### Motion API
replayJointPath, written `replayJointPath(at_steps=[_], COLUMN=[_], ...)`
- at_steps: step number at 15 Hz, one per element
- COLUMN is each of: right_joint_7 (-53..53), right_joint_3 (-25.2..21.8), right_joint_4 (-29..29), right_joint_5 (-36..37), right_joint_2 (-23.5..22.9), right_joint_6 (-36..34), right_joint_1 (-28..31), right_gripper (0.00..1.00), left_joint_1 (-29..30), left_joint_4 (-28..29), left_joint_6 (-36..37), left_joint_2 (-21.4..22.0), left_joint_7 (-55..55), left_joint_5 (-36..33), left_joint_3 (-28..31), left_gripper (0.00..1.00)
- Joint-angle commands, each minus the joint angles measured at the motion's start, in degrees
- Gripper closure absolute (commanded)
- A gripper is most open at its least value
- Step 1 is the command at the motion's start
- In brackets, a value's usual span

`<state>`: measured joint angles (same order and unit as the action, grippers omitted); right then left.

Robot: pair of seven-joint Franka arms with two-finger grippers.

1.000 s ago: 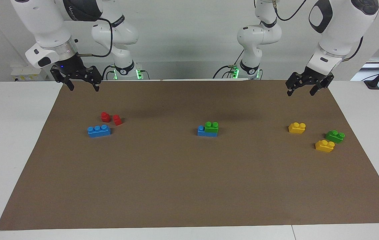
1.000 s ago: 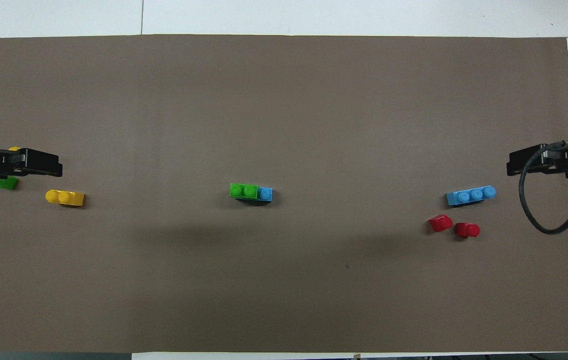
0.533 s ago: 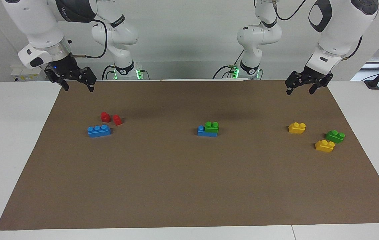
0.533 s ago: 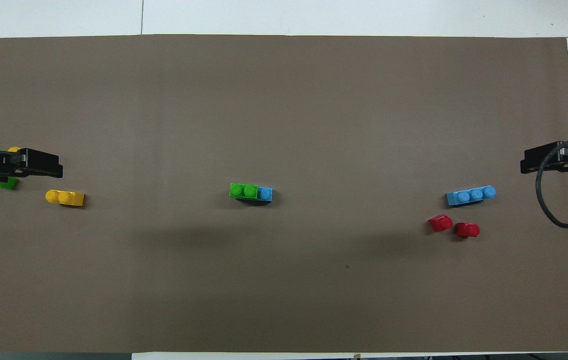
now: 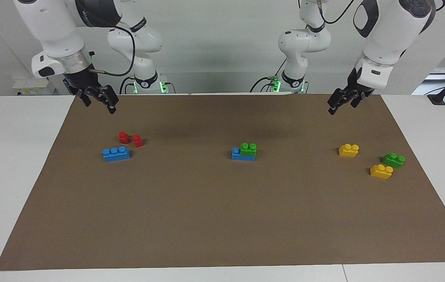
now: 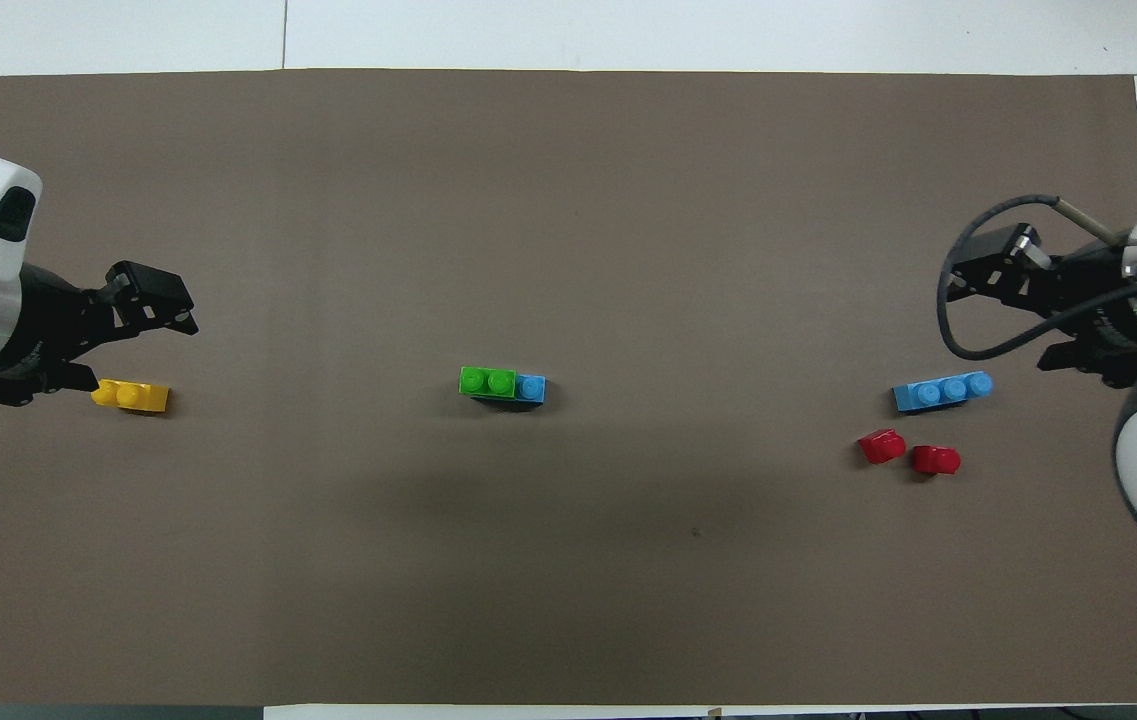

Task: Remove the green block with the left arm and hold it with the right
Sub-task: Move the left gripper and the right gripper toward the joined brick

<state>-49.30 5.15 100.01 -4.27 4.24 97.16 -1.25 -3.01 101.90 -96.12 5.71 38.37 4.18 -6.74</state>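
Fingers on both of your grippers are spread apart and hold nothing. Your left gripper (image 5: 341, 102) hangs in the air above the brown mat (image 5: 222, 219) at the left arm's end of the desk (image 5: 15, 164), and your right gripper (image 5: 98, 100) hangs above the mat's edge at the right arm's end.

The green block (image 5: 248, 149) you want sits in the middle of the mat, pressed onto one end of a blue brick (image 5: 237, 155), whose remaining stud stands bare beside it. Neither gripper is near this stack.

Mind the second green brick (image 5: 393, 160). It lies loose at the left arm's end, between two yellow bricks (image 5: 348, 150), and it is much closer to your left gripper than the stacked one. Going by nearness alone, you could pick the wrong brick.

The stack itself is likely to be the harder risk. If your left gripper pulls the green block up before your right gripper has pinned the blue brick, both pieces will probably lift together or tip over. The bare stud gives your right gripper little to hold, and the two sets of fingers would crowd each other there.

A second blue brick (image 5: 116, 153) and two red pieces (image 5: 130, 139) lie under your right arm's likely path, so carry that gripper high.
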Motion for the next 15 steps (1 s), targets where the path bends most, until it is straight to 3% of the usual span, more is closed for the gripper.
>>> replayJointPath(at_steps=[1, 5, 9, 15], right_joint_7=[-10.5, -23.4, -30.4, -33.9], right_joint_3=[0.0, 0.0, 0.0, 0.0], right_joint_4=[3.0, 7.9, 12.0, 16.4], right_joint_5=[-4.2, -10.6, -16.8, -18.9], right_joint_2=[0.2, 0.2, -0.5, -1.8], right_joint_6=[2.5, 6.2, 11.2, 18.6], right_joint_1=[-1.2, -5.4, -8.1, -14.0], right_gripper=[0.04, 0.04, 0.04, 0.04], left_joint_1=[-2.1, -6.7, -11.5, -17.1], left_joint_4=[2.8, 5.8, 8.5, 7.7], left_joint_6=[-3.0, -8.8, -13.0, -18.9], left_joint_2=[1.6, 1.9, 1.6, -5.3], left_joint_7=[12.8, 33.4, 43.4, 61.1], left_joint_5=[2.8, 2.9, 2.9, 2.2], left_joint_3=[0.7, 0.7, 0.7, 0.7], left_gripper=[0.00, 0.00, 0.00, 0.00])
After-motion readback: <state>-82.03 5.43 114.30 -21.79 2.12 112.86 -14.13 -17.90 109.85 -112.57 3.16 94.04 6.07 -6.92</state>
